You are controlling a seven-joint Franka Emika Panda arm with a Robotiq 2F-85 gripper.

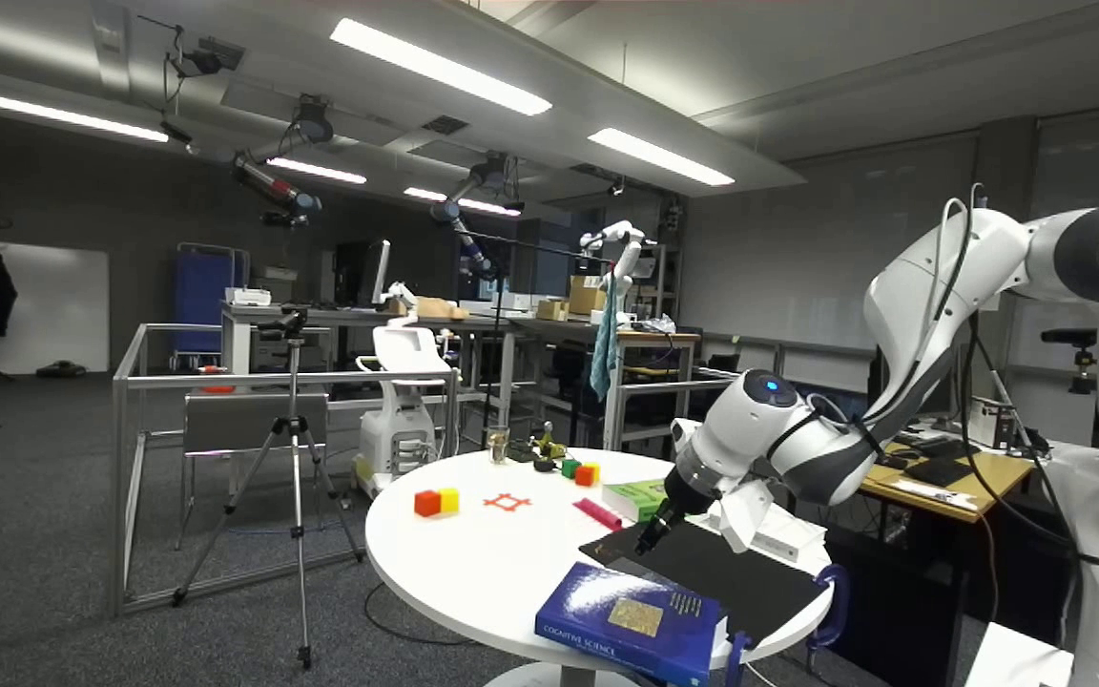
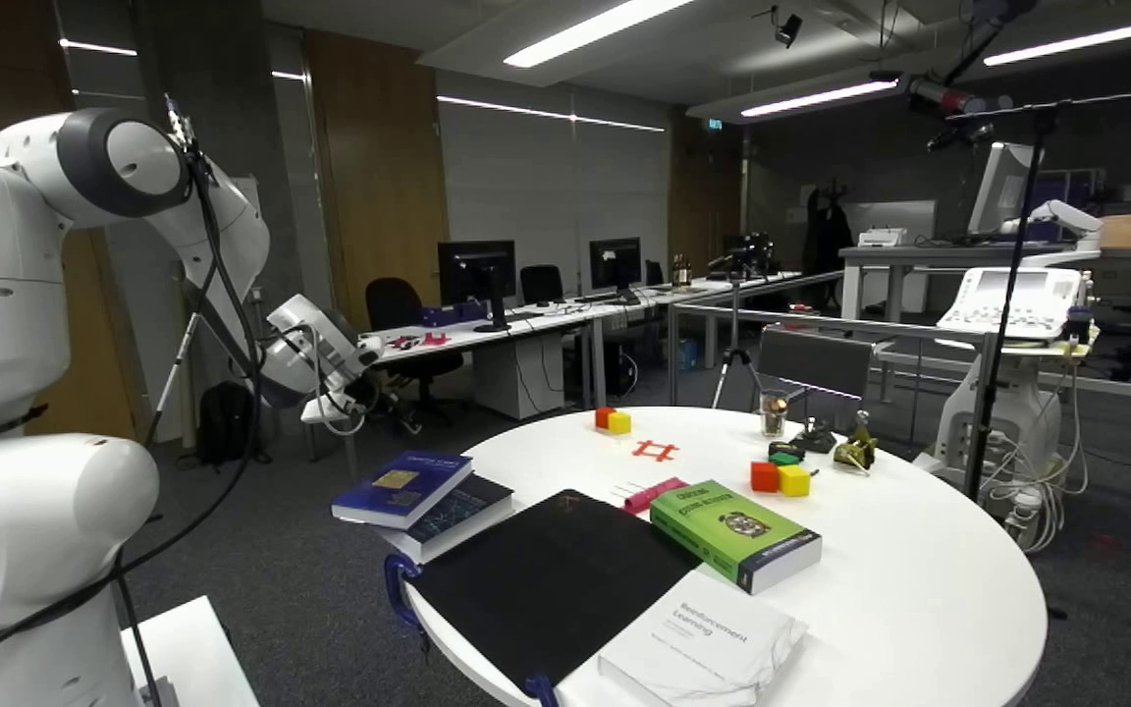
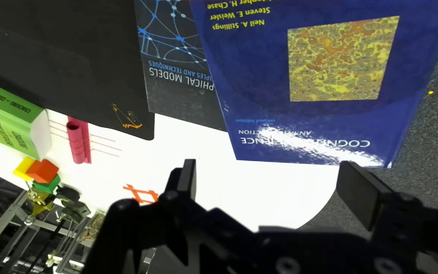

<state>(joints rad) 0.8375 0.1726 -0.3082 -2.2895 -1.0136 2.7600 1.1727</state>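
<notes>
At the far left in an exterior view, we saw the white arm (image 2: 1, 295) bent down toward the round white worktop (image 2: 919, 570). Its fingers (image 3: 359, 192) hung in the air, and the wrist view showed us that they stood spread wide, released. Nearest to them we found the blue book (image 2: 406, 489), titled Cognitive Science; it lay face up, partly on top of a dark book (image 2: 457, 512), and jutted past the rim of the worktop. To the right of both we noted a black mat (image 2: 561, 579) with a purple clamp (image 2: 541, 690) at one corner. Farther back, a red cube (image 2: 603, 417) sat just beside a yellow cube (image 2: 619, 423). We then came to a pink tubular holder (image 2: 653, 496) and an orange frame (image 2: 655, 457) of crossed bars, lying flat. A white book (image 2: 703, 643) on Reinforcement Learning lay along the mat, and near it we saw a thick green book (image 2: 737, 535). Behind that stood another red cube (image 2: 764, 477), with a glass (image 2: 773, 417) farther back, then a green cube (image 2: 783, 459) and another yellow cube (image 2: 794, 480) close by. Rightmost, we saw a gold-green object (image 2: 856, 449) whose shape we could not make out.
</notes>
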